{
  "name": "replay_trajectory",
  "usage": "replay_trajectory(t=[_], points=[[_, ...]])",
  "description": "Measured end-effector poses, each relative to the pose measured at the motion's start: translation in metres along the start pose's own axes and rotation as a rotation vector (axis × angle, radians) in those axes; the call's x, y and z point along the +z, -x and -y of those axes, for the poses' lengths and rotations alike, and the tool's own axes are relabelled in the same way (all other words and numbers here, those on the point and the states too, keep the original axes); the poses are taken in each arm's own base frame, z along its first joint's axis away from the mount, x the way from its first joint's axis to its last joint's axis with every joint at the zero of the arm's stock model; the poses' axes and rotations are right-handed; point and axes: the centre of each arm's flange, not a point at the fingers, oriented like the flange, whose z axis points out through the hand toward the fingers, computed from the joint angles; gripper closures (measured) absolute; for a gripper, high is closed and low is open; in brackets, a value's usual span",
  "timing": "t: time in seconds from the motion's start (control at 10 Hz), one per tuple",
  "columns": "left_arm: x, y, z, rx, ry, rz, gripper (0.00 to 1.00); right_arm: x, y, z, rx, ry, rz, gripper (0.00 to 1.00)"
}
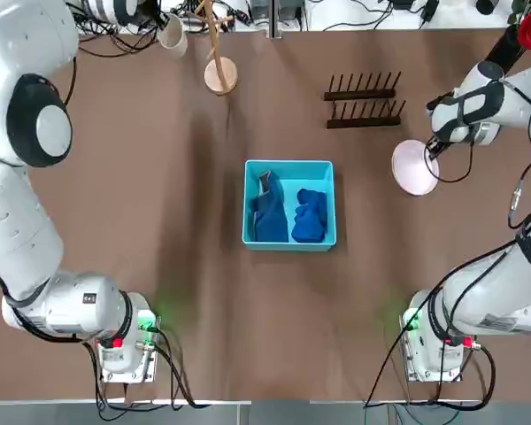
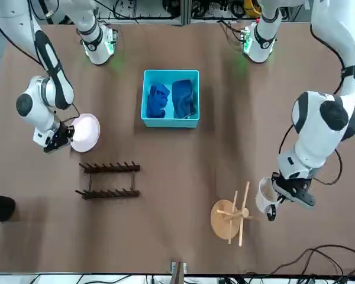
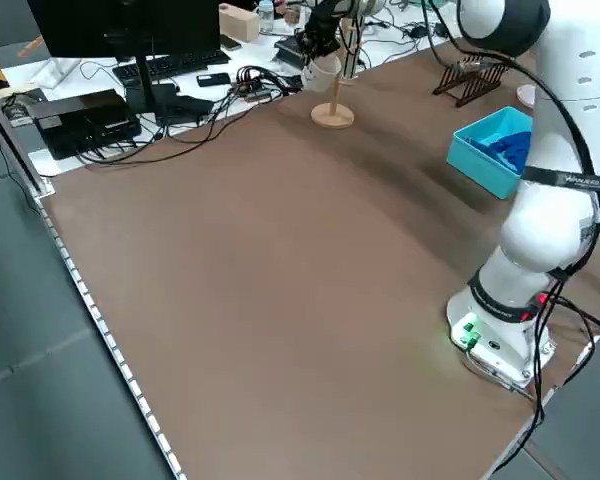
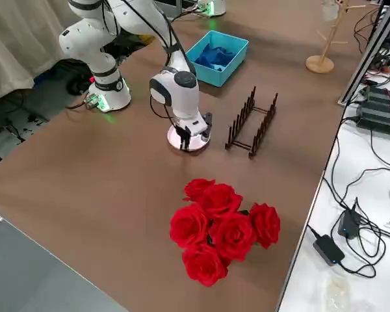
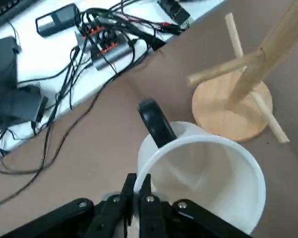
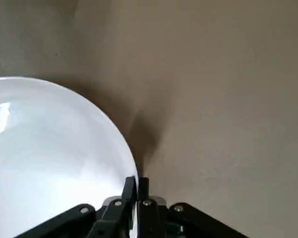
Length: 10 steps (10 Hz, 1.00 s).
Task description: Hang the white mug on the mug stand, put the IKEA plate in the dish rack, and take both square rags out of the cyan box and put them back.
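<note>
Pinching the rim of the IKEA plate [image 1: 415, 166] with the right gripper [image 6: 136, 186] – jaws closed on its edge, plate lying on the tabletop [image 1: 177, 266] just beside the dish rack [image 1: 363, 99]. Likely stiff, smooth, breakable; best held firmly at the rim. Clamped shut on the white mug [image 5: 208, 178] wall, left gripper [image 5: 137, 186] – mug just beside the mug stand [image 5: 243, 94].

Broad bare tabletop [image 1: 159, 266] surrounds the cyan box [image 1: 289, 240] on every side, leaving open passage between it and the dish rack [image 1: 363, 100] beyond. The mug stand [image 1: 218, 53] rises well left of the rack; its pole and angled pegs crowd the far edge, near trailing cables [image 3: 230, 95].
</note>
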Motion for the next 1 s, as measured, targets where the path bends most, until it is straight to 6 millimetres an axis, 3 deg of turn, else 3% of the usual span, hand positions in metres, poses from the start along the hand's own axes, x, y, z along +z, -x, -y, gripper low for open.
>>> replay_trajectory(t=[0.2, 0.3, 0.5, 0.7, 0.9, 1.0], points=[[0.004, -0.010, -0.003, 0.009, 0.006, -0.016, 0.93, -0.011, -0.008, -0.008, -0.026, -0.029, 0.050, 0.95], [0.007, -0.015, -0.005, 0.012, 0.012, -0.023, 0.93, -0.029, -0.016, -0.017, -0.043, -0.061, 0.103, 0.95], [0.013, -0.020, -0.008, 0.015, 0.018, -0.031, 0.93, -0.113, -0.043, -0.043, -0.050, -0.111, 0.183, 0.97], [0.017, -0.025, -0.012, 0.020, 0.017, -0.060, 0.93, -0.202, -0.055, -0.060, -0.024, -0.110, 0.182, 0.97], [0.016, -0.027, -0.017, 0.028, 0.019, -0.064, 0.93, -0.273, -0.062, -0.057, 0.072, -0.085, 0.178, 0.97], [0.016, -0.028, -0.020, 0.033, 0.023, -0.065, 0.93, -0.307, -0.072, -0.045, 0.128, -0.038, 0.180, 0.97]])
